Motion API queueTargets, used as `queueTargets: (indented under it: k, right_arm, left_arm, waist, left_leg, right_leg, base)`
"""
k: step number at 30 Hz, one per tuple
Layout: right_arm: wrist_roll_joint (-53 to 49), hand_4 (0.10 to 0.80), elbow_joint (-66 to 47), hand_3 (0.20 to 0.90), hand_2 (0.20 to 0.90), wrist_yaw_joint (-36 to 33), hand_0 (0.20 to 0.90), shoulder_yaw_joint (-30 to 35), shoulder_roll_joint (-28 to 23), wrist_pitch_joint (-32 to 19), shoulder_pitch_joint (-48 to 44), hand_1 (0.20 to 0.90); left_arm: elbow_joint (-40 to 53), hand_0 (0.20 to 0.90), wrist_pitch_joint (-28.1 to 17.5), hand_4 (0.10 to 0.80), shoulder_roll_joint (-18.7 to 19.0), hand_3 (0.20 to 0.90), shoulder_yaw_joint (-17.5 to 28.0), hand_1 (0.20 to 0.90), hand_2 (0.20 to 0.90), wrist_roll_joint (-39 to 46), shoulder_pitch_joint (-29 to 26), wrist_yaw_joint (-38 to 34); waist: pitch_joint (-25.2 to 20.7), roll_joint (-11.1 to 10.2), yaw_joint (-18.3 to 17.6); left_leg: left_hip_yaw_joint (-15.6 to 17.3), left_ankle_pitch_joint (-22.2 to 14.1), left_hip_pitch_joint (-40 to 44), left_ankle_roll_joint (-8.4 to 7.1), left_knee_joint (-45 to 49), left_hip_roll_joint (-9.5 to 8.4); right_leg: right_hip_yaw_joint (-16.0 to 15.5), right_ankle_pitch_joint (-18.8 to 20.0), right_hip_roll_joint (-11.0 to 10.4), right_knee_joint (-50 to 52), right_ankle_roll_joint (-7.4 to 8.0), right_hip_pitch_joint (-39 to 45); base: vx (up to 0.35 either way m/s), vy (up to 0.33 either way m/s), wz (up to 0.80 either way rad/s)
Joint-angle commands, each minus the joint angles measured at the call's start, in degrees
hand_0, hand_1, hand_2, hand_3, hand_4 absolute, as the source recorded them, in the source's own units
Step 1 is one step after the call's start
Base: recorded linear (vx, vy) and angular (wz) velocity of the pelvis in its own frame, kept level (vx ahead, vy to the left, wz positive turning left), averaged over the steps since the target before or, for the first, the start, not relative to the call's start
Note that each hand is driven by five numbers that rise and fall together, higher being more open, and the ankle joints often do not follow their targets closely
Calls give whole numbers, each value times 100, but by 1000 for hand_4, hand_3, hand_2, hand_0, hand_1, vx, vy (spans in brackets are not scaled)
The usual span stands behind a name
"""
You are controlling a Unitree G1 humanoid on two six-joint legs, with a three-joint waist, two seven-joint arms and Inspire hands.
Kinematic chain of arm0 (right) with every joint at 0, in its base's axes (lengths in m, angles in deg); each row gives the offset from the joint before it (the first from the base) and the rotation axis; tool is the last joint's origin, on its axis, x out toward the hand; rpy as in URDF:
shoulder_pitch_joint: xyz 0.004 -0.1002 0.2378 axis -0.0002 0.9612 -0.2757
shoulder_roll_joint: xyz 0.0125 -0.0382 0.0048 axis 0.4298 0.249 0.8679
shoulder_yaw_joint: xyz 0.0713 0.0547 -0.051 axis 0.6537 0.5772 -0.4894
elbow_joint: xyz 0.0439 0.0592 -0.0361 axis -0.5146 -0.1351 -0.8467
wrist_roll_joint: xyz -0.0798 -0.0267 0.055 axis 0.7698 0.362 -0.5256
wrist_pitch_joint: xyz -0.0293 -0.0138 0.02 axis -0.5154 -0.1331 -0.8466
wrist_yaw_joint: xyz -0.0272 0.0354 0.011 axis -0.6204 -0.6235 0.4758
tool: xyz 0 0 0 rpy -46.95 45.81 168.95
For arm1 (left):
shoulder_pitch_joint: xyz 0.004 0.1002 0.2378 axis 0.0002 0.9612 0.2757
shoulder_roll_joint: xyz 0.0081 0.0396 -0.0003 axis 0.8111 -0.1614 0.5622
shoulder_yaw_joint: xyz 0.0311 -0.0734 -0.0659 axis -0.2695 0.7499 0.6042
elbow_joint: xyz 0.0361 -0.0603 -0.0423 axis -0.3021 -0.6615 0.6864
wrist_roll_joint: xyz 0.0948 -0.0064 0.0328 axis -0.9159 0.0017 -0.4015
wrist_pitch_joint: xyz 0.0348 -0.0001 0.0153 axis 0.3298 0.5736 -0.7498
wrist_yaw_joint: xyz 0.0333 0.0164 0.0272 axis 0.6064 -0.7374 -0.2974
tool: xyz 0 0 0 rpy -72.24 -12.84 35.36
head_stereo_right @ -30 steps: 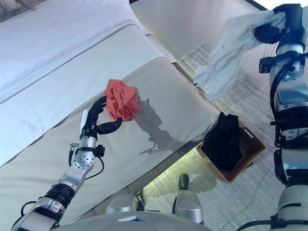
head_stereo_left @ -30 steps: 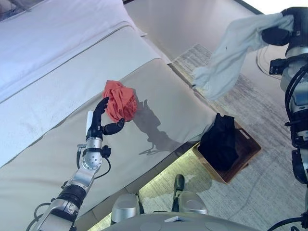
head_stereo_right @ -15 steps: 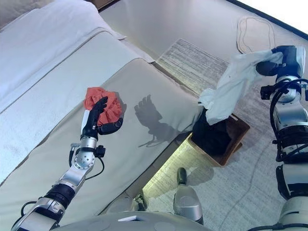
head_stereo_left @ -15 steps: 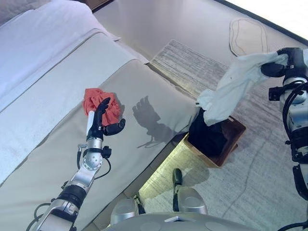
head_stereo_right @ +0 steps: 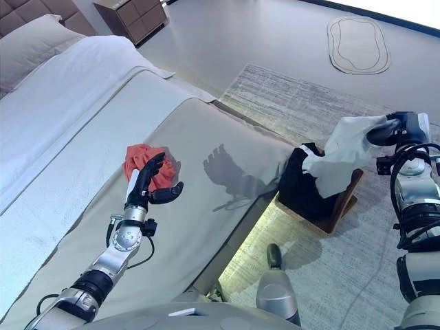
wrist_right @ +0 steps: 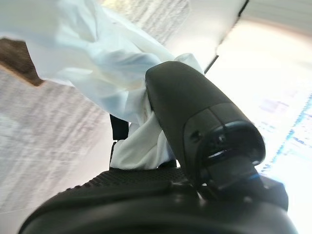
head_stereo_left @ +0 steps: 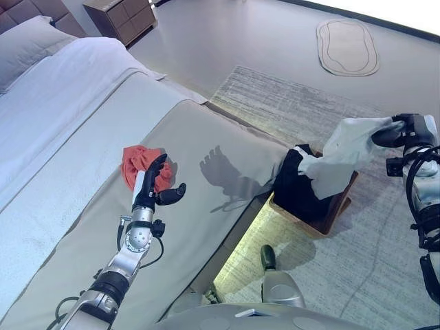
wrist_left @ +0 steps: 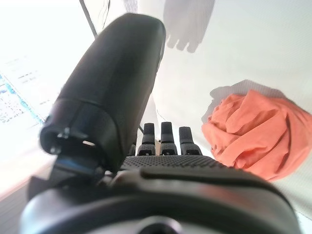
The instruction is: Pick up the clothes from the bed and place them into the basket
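My right hand (head_stereo_left: 392,133) is shut on a white garment (head_stereo_left: 342,155) and holds it over the brown basket (head_stereo_left: 340,204) on the rug, its lower end hanging at the basket's top. It also shows in the right wrist view (wrist_right: 102,53), pinched under the thumb (wrist_right: 195,109). A black garment (head_stereo_left: 294,185) fills the basket and drapes over its rim. A crumpled orange-red garment (head_stereo_left: 137,161) lies on the beige bed cover (head_stereo_left: 82,227). My left hand (head_stereo_left: 152,189) is open above the bed, right beside the orange garment (wrist_left: 253,134).
The bed's white sheet (head_stereo_left: 62,103) and a pillow (head_stereo_left: 24,55) lie at the left. A wooden nightstand (head_stereo_left: 120,17) stands at the back. A striped rug (head_stereo_left: 289,110) covers the floor by the bed, and a small oval mat (head_stereo_left: 347,47) lies beyond it.
The camera has swung, shifting the whole scene. My right hand has come down with the white garment, from high up to just over the basket. My left hand stays open by the orange garment.
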Motion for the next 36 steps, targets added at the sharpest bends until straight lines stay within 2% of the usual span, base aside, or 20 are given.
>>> queueTargets:
  k: [1, 9, 10, 11, 24, 36]
  right_arm:
    - [-33, 100, 128, 200, 300, -68, 300, 215, -120, -594, -710, 300]
    - [350, 100, 770, 200, 300, -52, 300, 108, -50, -629, -763, 300]
    - [405, 353, 897, 453, 516, -92, 516, 74, -41, -643, -774, 516]
    - [458, 800, 1040, 900, 900, -10, 900, 66, -45, -703, -785, 900]
    - [458, 800, 1175, 900, 900, 89, 900, 56, -29, -783, -709, 900]
    - [570, 800, 495, 900, 900, 316, 900, -117, 87, -772, -623, 900]
  left_arm:
    - [112, 900, -620, 800, 178, 900, -170, 900, 900, -13, -389, -134]
    - [125, 900, -640, 800, 165, 900, -259, 900, 900, 63, -483, -150]
    - [124, 900, -654, 800, 160, 900, -259, 900, 900, 65, -480, -140]
    - [123, 900, -663, 800, 164, 900, -269, 900, 900, 76, -470, -133]
    - [139, 900, -686, 800, 223, 900, -277, 900, 900, 111, -431, -22]
    - [186, 900, -646, 800, 230, 900, -206, 900, 900, 51, -397, 0]
  waist:
    - [-267, -133, 74]
    - [-198, 7, 101]
    - [-184, 24, 109]
    - [-194, 38, 131]
    - [-227, 25, 203]
    - [-237, -93, 227]
  left_leg:
    - [-113, -489, 168, -364, 8, 241]
    - [-127, -468, 135, -350, 8, 197]
    - [-139, -466, 147, -349, 8, 192]
    - [-144, -464, 142, -344, 8, 190]
    - [-186, -430, 146, -344, 8, 190]
    - [-217, -430, 95, -331, 8, 212]
  right_leg:
    - [-38, -237, -236, 31, 178, -67]
    - [-10, -246, -253, 31, 173, -82]
    - [-12, -248, -254, 31, 171, -66]
    - [-16, -254, -252, 31, 170, -57]
    - [-54, -272, -236, 31, 153, 12]
    - [-72, -271, -233, 31, 156, -18]
  base:
    - [-41, -2, 2]
    - [-20, 4, 0]
    - [0, 0, 0]
    - [0, 0, 0]
    - [0, 0, 0]
    - [0, 0, 0]
